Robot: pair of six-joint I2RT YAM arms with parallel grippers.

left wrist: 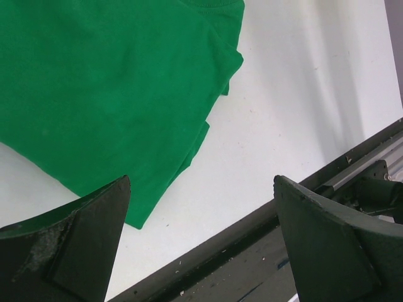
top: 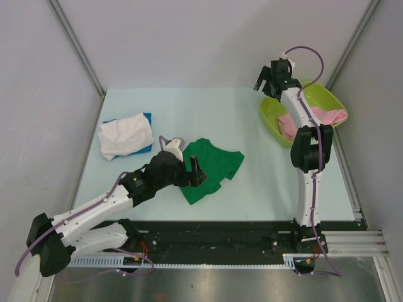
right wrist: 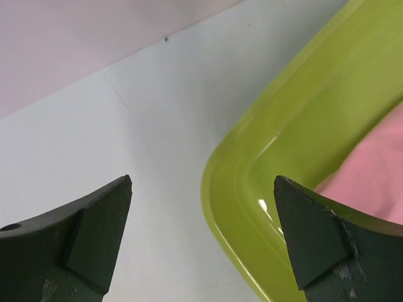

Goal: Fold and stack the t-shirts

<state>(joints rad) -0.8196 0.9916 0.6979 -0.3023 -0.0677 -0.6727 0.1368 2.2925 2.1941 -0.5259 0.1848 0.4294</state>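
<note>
- Green t-shirt (top: 211, 170), half-folded by the near edge, lies under our open left gripper (top: 195, 175).
- White t-shirt (top: 126, 135) sits on the blue t-shirt (top: 147, 117) at the left edge; we judge those done.
- Pink t-shirt (top: 315, 116) waits in the far-right tub (top: 327, 94); our right gripper (top: 272, 78) hangs open above.

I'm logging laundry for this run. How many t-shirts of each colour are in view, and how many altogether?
Green t-shirt: 1
White t-shirt: 1
Blue t-shirt, mostly under the white one: 1
Pink t-shirt, in the tub: 1
Total: 4
</note>
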